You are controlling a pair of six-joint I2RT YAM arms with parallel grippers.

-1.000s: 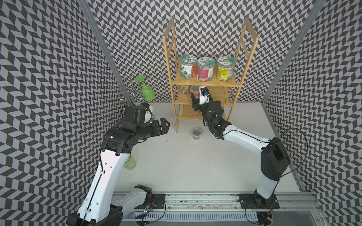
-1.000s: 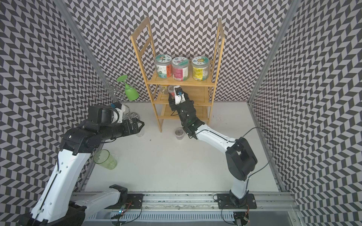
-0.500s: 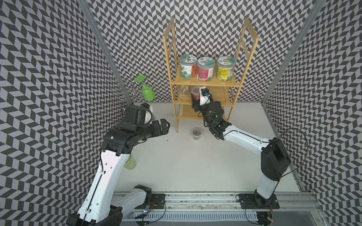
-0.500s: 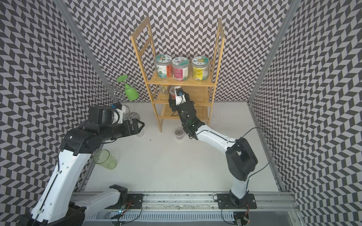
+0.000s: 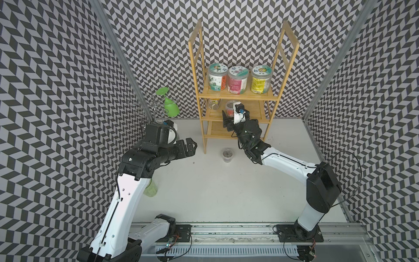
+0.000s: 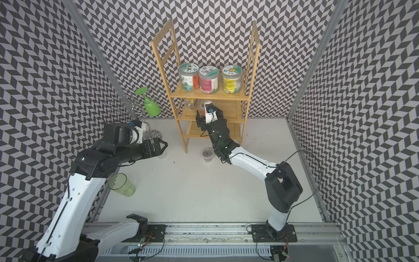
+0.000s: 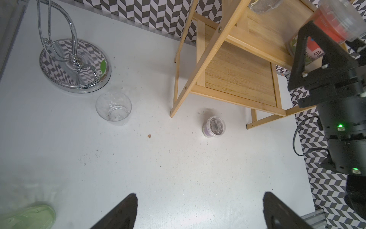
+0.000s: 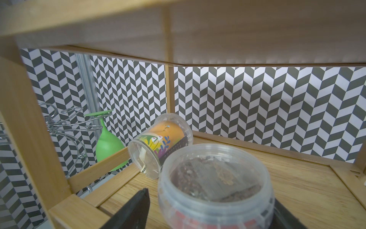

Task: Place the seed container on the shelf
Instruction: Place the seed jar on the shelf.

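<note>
The left arm bends low; the left gripper (image 7: 200,198) hovers over the table (image 5: 226,192), jaws wide and empty. Farther back, the right arm stretches forward. The right gripper (image 8: 211,200) straddles the seed container (image 8: 213,172), jaws parted, a gap showing on one side. The container stands on the middle tier of the shelf (image 5: 254,109).

The white tabletop (image 5: 204,192) carries the bamboo shelf (image 5: 238,97), set against the back wall. On the shelf's top tier three lidded jars stand in a row: teal-and-white jar (image 5: 217,77), pink jar (image 5: 237,79), yellow jar (image 5: 261,78). On its middle tier an orange-labelled tub (image 8: 160,142) lies on its side, and just beside it the red-banded seed container (image 8: 215,184) is upright, its base hidden. Just in front of the shelf, between its front legs, a purple-labelled tub (image 7: 213,126) sits on the tabletop. Left of the shelf stand a clear cup (image 7: 113,108) and the chrome wire stand (image 7: 87,79); further left and well forward of the shelf a green cup (image 6: 121,184) stands upright
</note>
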